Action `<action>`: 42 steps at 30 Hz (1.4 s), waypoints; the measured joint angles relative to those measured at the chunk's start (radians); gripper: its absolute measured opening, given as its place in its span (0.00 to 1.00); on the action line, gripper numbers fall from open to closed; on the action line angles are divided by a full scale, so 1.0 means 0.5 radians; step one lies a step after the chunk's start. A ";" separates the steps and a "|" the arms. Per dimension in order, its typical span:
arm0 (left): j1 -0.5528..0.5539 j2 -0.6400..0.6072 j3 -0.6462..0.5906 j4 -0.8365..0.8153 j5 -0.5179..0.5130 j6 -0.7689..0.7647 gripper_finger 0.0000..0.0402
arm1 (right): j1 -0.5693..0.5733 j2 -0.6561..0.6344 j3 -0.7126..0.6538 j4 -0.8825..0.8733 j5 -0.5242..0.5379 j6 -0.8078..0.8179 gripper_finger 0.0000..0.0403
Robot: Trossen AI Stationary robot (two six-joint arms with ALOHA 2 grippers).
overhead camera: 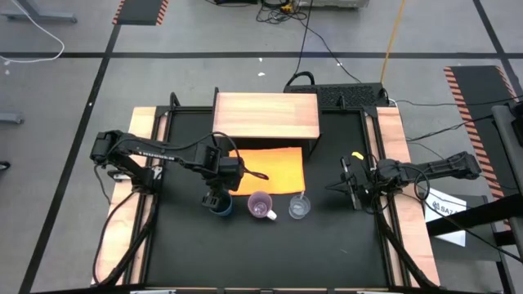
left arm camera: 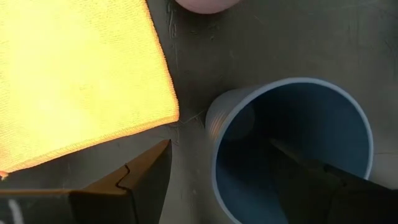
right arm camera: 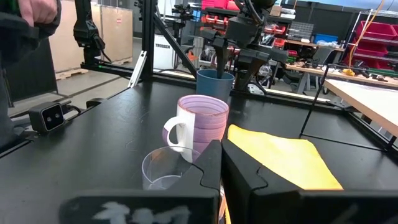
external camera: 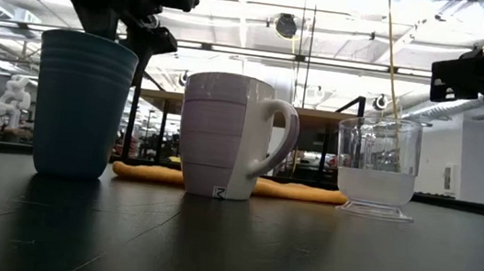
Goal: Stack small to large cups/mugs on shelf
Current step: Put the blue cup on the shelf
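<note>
The dark blue tumbler (overhead camera: 221, 209) stands upright on the black table, left of the lilac mug (overhead camera: 261, 206) and the clear cup (overhead camera: 299, 207); all three form a row in front of the wooden shelf (overhead camera: 265, 116). My left gripper (left arm camera: 219, 144) is open and points down over the tumbler (left arm camera: 292, 149). One finger (left arm camera: 311, 177) is inside its mouth and the other finger (left arm camera: 146, 177) is outside its wall, with a gap on both sides. My right gripper (overhead camera: 337, 186) is shut and empty, right of the clear cup (right arm camera: 168, 168).
A flat orange sheet (overhead camera: 274, 167) lies between the shelf and the cups, close behind the tumbler and the mug (right arm camera: 202, 127). Wooden boards (overhead camera: 139, 163) flank the black mat. A person's hand (right arm camera: 37, 12) shows in the room beyond the table.
</note>
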 joint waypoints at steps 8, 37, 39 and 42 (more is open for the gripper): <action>0.000 0.000 0.000 0.000 -0.022 -0.002 0.64 | 0.000 0.000 0.000 0.000 0.000 0.000 0.00; 0.000 0.000 0.000 0.001 -0.039 0.035 0.22 | 0.000 0.000 0.000 0.000 0.000 -0.001 0.00; -0.002 0.000 0.000 0.001 -0.038 0.050 0.22 | 0.000 0.000 0.000 -0.001 0.000 0.000 0.00; -0.002 0.000 0.000 0.001 -0.038 0.052 0.22 | 0.000 0.000 0.000 -0.001 0.000 -0.001 0.00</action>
